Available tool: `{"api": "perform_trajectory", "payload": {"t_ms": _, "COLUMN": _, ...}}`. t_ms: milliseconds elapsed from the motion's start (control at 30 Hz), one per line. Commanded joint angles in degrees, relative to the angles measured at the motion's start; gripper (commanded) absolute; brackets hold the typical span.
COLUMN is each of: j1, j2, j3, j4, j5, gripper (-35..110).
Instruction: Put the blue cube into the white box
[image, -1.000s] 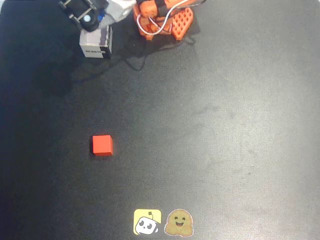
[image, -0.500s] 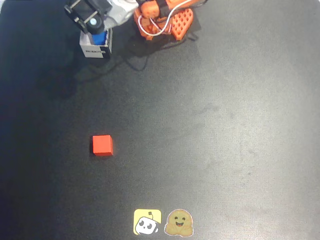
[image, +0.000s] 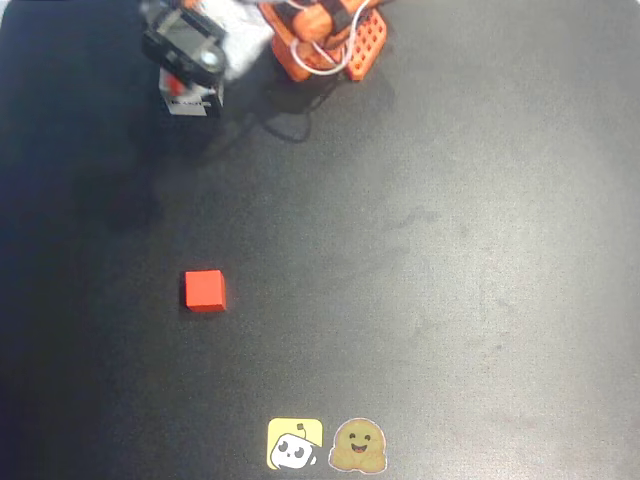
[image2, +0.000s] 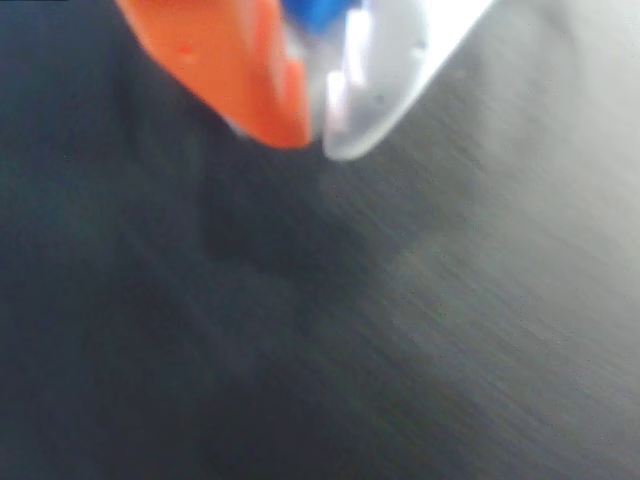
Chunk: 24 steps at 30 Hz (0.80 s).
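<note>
Gripper (image2: 315, 135) fingers pressed together, nothing between them; over white box (image: 190, 102), may miss.

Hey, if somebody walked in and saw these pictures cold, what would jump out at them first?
Probably the red cube, alone and bright on the dark table, left of centre in the overhead view. Next, the orange arm base at the top edge, with the gripper over the white box. In the blurred wrist view, orange and pale fingers close on nothing.
</note>
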Motion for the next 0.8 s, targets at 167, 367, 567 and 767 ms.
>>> {"api": "perform_trajectory", "payload": {"t_ms": 167, "j1": -21.09, "j2": 0.26, "j3": -0.7, "j4": -3.25, "j5": 13.1, "gripper": 0}}
{"api": "perform_trajectory", "payload": {"t_ms": 367, "j1": -31.55, "j2": -2.11, "j3": -1.93, "j4": -2.46, "j5": 15.47, "gripper": 0}}
{"api": "perform_trajectory", "payload": {"t_ms": 567, "j1": -40.87, "j2": -2.2, "j3": -2.29, "j4": -0.79, "j5": 18.02, "gripper": 0}}
{"api": "perform_trajectory", "payload": {"t_ms": 767, "j1": -44.38, "j2": -2.2, "j3": -3.34, "j4": 4.75, "j5": 18.81, "gripper": 0}}
